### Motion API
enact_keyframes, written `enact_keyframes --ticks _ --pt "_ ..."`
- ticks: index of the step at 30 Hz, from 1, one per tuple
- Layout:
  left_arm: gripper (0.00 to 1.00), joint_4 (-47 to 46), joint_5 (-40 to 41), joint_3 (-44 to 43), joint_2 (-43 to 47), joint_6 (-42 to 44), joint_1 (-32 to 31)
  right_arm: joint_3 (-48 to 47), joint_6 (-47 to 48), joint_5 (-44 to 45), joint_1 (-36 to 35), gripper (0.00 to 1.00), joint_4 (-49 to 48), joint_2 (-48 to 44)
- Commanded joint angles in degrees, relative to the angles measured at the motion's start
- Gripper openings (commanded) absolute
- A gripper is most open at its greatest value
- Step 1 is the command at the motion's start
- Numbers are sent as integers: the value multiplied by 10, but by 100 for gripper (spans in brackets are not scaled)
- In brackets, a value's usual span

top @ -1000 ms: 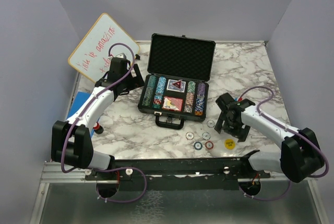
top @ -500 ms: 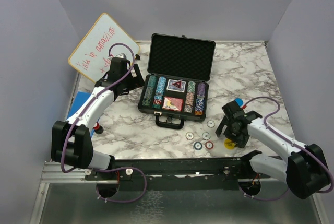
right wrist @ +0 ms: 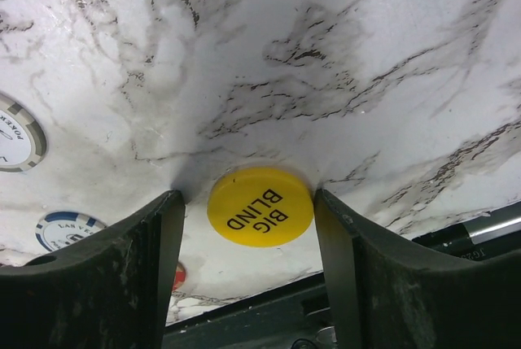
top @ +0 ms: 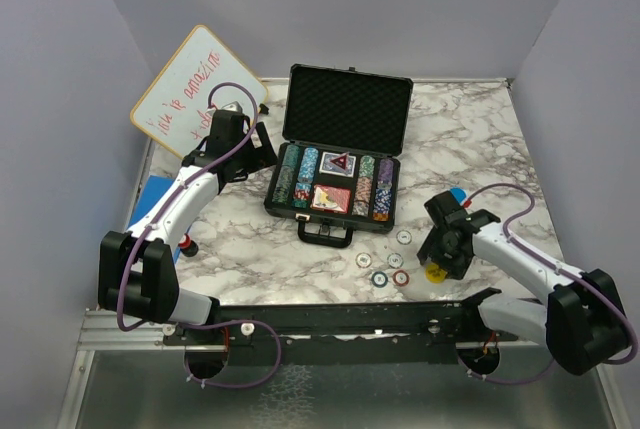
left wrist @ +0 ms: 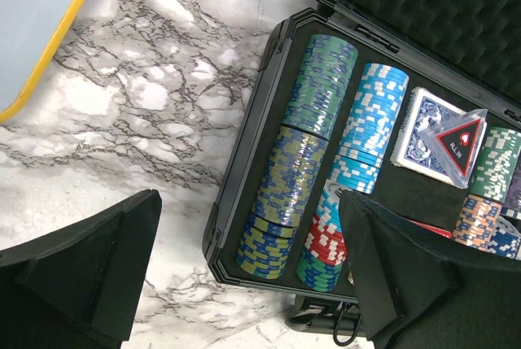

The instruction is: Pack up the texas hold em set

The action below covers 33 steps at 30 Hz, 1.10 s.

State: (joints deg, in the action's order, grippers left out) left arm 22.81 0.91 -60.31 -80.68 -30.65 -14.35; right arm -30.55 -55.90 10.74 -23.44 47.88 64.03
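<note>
1. My right fingers (right wrist: 106, 276) stand part-open astride the yellow disc (right wrist: 260, 207), which lies flat on the table (right wrist: 326, 56); nothing is gripped.
2. My left fingers (left wrist: 81, 276) are wide open and empty, at the case (left wrist: 244, 162) edge.
3. Risk, as I judge it: the thin disc slips from the pinch.

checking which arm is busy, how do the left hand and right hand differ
The left hand hovers above the left rim of the black case, while the right hand is down at the marble table. The left hand holds nothing; the right hand has the yellow big blind disc between its fingers. Both are open.
</note>
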Motion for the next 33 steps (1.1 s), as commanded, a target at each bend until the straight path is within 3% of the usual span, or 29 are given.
enact_keyframes --ticks 1,8,22,33 --pt "99 -5 -5 -1 1 -2 -2 -8 -4 -17 4 64 -5 17" --pt "99 -5 -1 4 2 -3 -2 -17 1 -22 4 53 -7 16" --pt "99 -6 1 6 6 -2 -2 -158 63 -28 3 53 18 40" --pt "99 -7 4 8 9 -2 -2 -304 133 -66 -19 53 -54 127"
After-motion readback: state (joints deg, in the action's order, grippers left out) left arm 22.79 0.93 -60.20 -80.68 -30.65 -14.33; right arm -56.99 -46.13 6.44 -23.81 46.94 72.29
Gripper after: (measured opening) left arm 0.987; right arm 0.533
